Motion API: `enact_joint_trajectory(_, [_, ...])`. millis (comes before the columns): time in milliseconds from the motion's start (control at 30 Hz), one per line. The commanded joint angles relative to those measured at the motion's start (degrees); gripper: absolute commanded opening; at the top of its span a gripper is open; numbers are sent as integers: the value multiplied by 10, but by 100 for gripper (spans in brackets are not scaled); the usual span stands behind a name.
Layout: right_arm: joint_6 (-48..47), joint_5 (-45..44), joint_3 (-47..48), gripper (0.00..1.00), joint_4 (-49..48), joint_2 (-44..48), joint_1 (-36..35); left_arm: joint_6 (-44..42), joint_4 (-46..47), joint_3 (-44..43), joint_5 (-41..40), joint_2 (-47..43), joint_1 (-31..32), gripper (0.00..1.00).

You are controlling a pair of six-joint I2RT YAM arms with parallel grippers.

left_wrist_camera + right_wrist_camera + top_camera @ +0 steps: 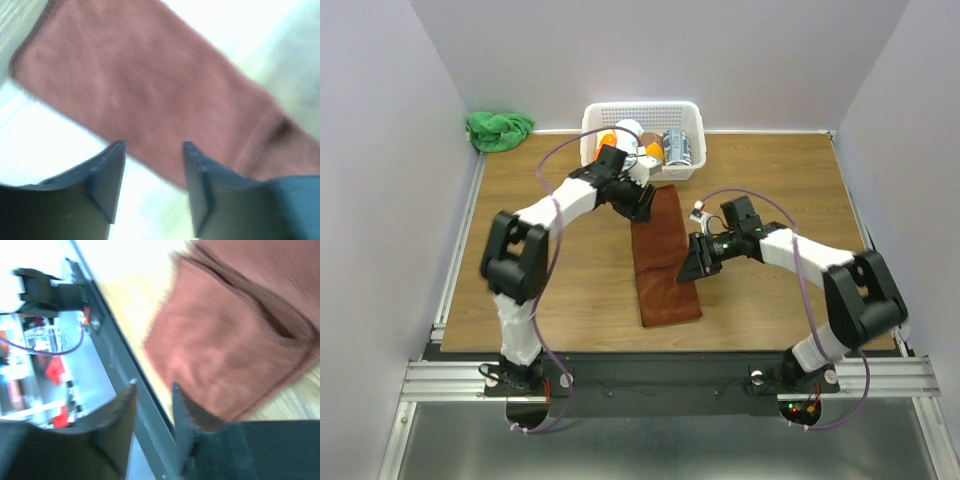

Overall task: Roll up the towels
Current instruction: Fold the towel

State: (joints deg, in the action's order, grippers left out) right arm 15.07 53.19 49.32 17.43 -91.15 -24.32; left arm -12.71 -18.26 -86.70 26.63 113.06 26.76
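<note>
— At centre frame, where's the brown towel?
— Flat; left gripper at its upper end, right gripper at its right edge, both spread, gripping nothing. Green towel: upper left.

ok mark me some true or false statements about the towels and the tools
1. The brown towel lies flat as a long strip, not yet rolled. True.
2. The green towel sits in the basket. False: it lies bunched at the far left corner, outside the basket.
3. The left tool is shut on the brown towel. False: its jaws stand apart with nothing between them.
4. The basket holds rolls. True.
5. The right tool is by the brown towel's right edge. True.
</note>
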Motion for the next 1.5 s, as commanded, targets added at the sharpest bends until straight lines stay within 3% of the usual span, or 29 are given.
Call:
enact_joint_trajectory(0, [10,0,11,48,-37,84,1,-19,106,80,32,-215,-1,80])
enact_joint_trajectory(100, [8,3,2,49,-35,79,1,-48,101,137,32,-287,0,95])
enact_joint_trajectory(233, [7,25,-18,44,-36,32,-6,-137,53,217,12,-350,37,95])
enact_joint_trajectory(367, [-12,10,-31,41,-36,-23,-10,-234,46,319,-81,-428,136,88])
enact_joint_trajectory(467, [-24,2,-43,40,-35,-56,-10,-260,47,385,-144,-448,261,77])
enact_joint_trajectory(600, [-35,-1,-52,38,-29,-79,-12,-232,78,430,-208,-430,366,70])
enact_joint_trajectory(767, [-33,-11,-56,37,-29,-77,-11,-211,140,449,-295,-376,440,70])
enact_joint_trajectory(900, [-28,-10,-59,30,-29,-72,-12,-208,163,451,-301,-338,458,63])
enact_joint_trajectory(933, [-27,-9,-59,20,-29,-72,-12,-213,168,449,-301,-331,462,59])
enact_joint_trajectory(1033, [-28,-6,-58,7,-28,-61,-11,-218,176,442,-297,-295,467,52])
enact_joint_trajectory(1367, [-26,-19,-60,5,-28,-45,-12,-227,179,440,-285,-257,468,46])
enact_joint_trajectory(1467, [-30,-12,-45,2,-22,-27,-12,-227,172,438,-277,-253,468,26])
